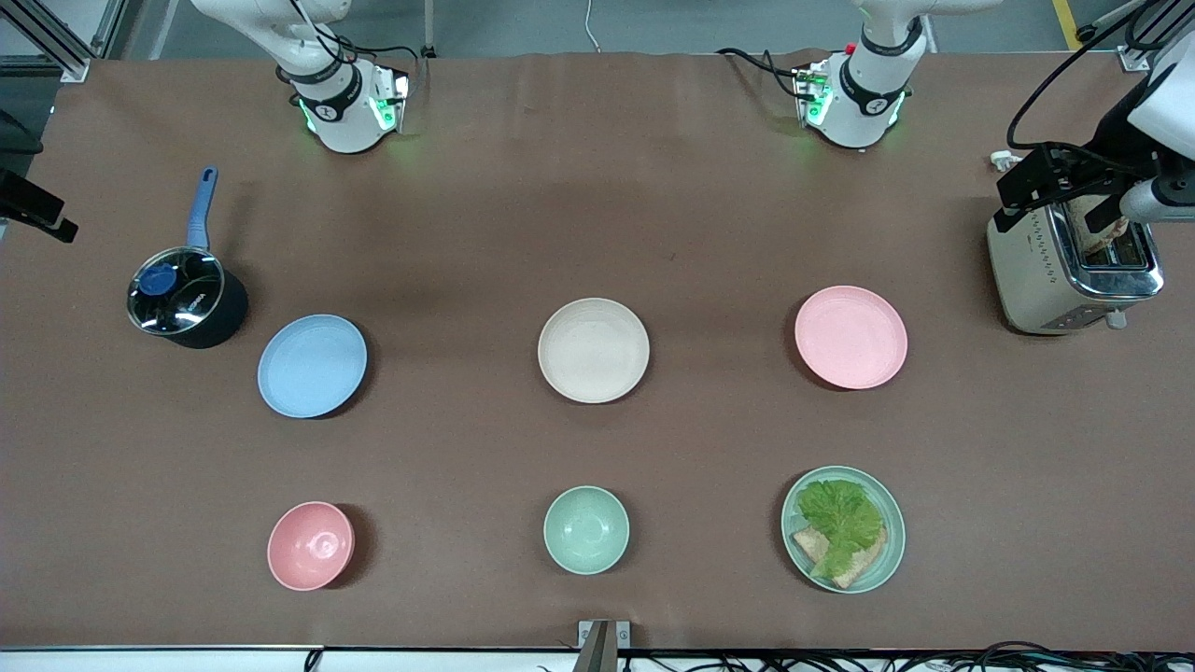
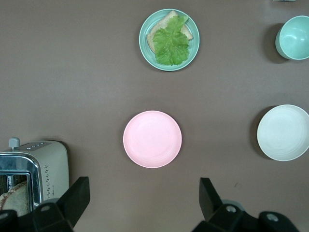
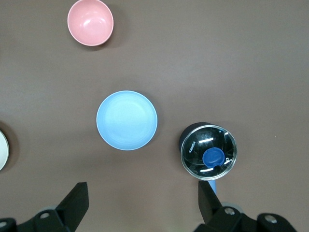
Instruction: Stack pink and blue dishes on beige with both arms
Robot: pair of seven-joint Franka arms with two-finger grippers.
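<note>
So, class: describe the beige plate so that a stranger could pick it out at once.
Start at the brown table and find its middle row of three plates. The beige plate sits in the centre, between the blue plate and the pink plate. It alone is cream-coloured, and shallower than the green bowl nearer the camera.

Front view: high across the table, facing both arm bases
Left wrist view: straight down from high over the pink plate point(image 2: 152, 139); beige plate point(image 2: 284, 132) at its edge
Right wrist view: straight down over the blue plate point(image 3: 127, 120)
Shared: both wrist views catch the beige plate

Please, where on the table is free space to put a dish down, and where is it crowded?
Free: the bare table between the arm bases and the row of blue plate, beige plate, pink plate. Crowded: blue plate beside the pot.
</note>
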